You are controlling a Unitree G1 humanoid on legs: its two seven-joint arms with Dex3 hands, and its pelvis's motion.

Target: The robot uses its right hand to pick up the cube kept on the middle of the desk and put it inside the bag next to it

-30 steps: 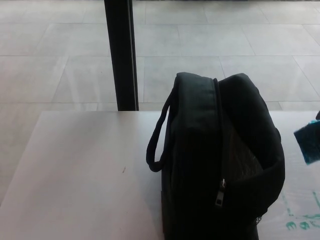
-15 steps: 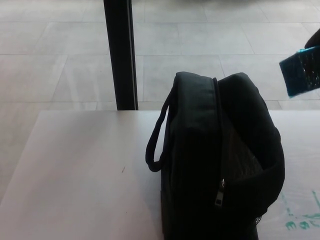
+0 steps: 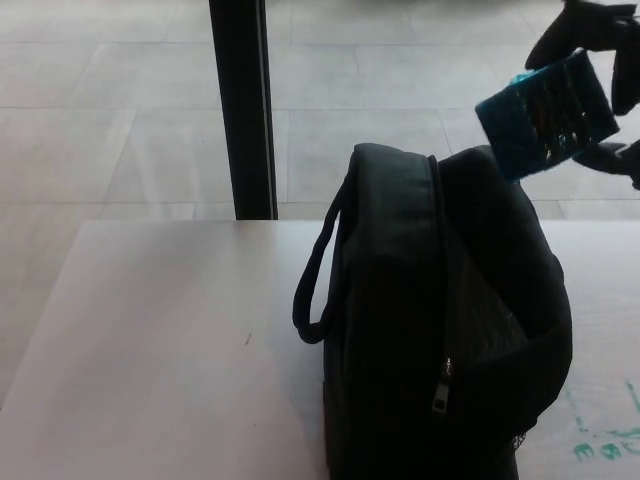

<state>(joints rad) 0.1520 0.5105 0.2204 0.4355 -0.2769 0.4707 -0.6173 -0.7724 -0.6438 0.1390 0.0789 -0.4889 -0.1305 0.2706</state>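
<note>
A black bag (image 3: pixel 440 320) stands upright on the white desk (image 3: pixel 160 340), its zipped mouth gaping at the top right. My right hand (image 3: pixel 600 60) is at the upper right of the head view, shut on a blue cube (image 3: pixel 547 113). The cube hangs tilted in the air just above and to the right of the bag's top edge. Black fingers (image 3: pixel 565 30) wrap the cube's top and right side. My left hand does not show.
A black vertical post (image 3: pixel 242 110) rises behind the desk's far edge. A grey tiled floor (image 3: pixel 120 100) lies beyond. Green scribbles (image 3: pixel 605 440) mark the desk at the lower right. The bag's handle (image 3: pixel 315 280) loops out to its left.
My right hand has carried the cube up from beside the bag and then leftward, so it now hangs over the bag's top right edge. The bag has not moved.
</note>
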